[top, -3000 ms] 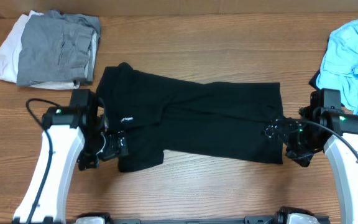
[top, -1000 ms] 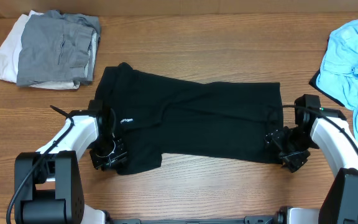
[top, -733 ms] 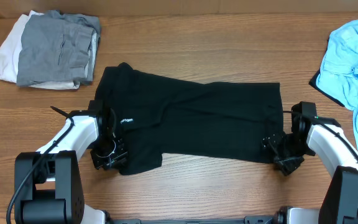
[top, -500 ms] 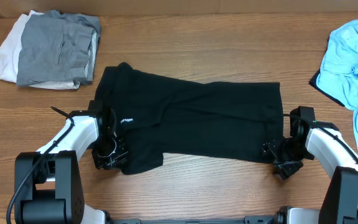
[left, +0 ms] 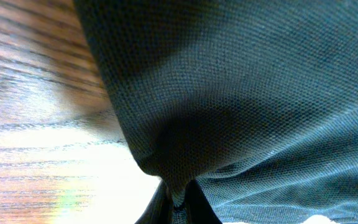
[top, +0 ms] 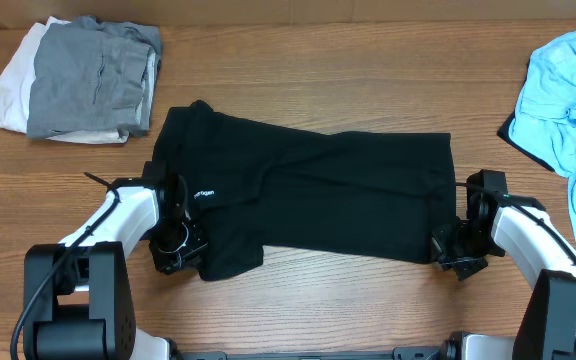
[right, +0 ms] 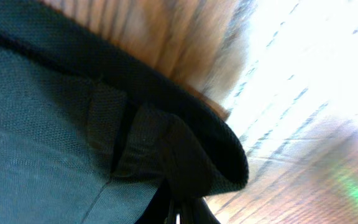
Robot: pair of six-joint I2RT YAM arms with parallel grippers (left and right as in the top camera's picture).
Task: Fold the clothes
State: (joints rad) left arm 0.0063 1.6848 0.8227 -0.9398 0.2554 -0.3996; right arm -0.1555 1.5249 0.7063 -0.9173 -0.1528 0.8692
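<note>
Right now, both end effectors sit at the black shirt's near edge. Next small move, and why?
Probably raise both together slightly: the left end effector and right end effector each pinch a near corner of the black shirt, which lies partly folded.

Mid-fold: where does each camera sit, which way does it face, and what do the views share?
Overhead: above the table, facing straight down; shows the black shirt, the left pincer and the right pincer.
Left wrist: behind the left pincer, facing past its tips at bunched shirt fabric and wood.
Right wrist: behind the right pincer, facing past its tips at the pinched shirt hem.
Shared: all three show the black shirt.
</note>
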